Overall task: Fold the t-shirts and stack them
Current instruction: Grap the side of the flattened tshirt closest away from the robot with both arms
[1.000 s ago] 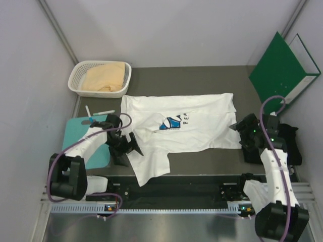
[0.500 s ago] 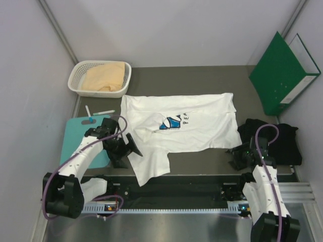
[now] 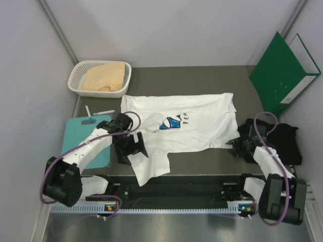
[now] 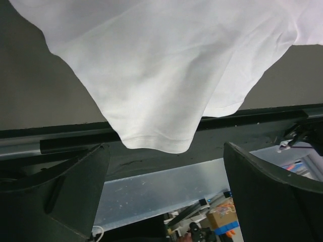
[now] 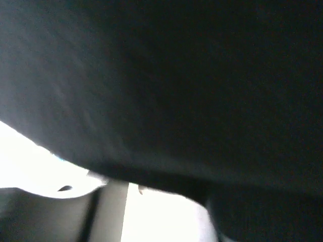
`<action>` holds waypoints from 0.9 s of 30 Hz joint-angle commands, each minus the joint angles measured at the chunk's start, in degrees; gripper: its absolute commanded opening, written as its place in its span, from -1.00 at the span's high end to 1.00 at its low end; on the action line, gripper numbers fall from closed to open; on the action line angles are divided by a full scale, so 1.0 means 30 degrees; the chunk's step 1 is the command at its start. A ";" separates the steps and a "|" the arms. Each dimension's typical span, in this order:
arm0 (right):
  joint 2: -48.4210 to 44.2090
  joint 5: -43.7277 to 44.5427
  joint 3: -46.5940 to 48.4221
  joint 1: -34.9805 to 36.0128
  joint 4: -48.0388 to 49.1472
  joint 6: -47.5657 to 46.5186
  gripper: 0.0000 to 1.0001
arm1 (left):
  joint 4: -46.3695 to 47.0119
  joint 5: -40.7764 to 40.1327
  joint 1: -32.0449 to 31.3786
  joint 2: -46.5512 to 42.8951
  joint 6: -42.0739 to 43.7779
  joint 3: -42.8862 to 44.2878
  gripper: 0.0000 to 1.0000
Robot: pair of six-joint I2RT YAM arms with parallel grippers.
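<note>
Top external view: locate white shirt (image 3: pixel 197 118) spread flat on desk (image 3: pixel 202 80), long axis left-right, one flap lying toward near edge. Note left tool (image 3: pixel 135 147) at that flap, jaws fully apart, holding nothing; nearer arm. Note right tool (image 3: pixel 236 145) between shirt's right edge and black shirt (image 3: pixel 287 138); opening and hold cannot be told.

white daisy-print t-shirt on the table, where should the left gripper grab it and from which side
On the white printed cloth t-shirt, pinch the loose hemmed corner nearest the arms, coming from the left with the left gripper. That corner is a thin flap with a free edge, and the wrist view shows it between the open fingers.
</note>
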 commanded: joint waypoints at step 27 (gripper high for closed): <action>0.5914 0.0534 0.1836 -0.0719 0.4734 -0.2096 1.00 | -0.0552 -0.5719 -1.2555 0.4428 0.2891 0.4288 -0.74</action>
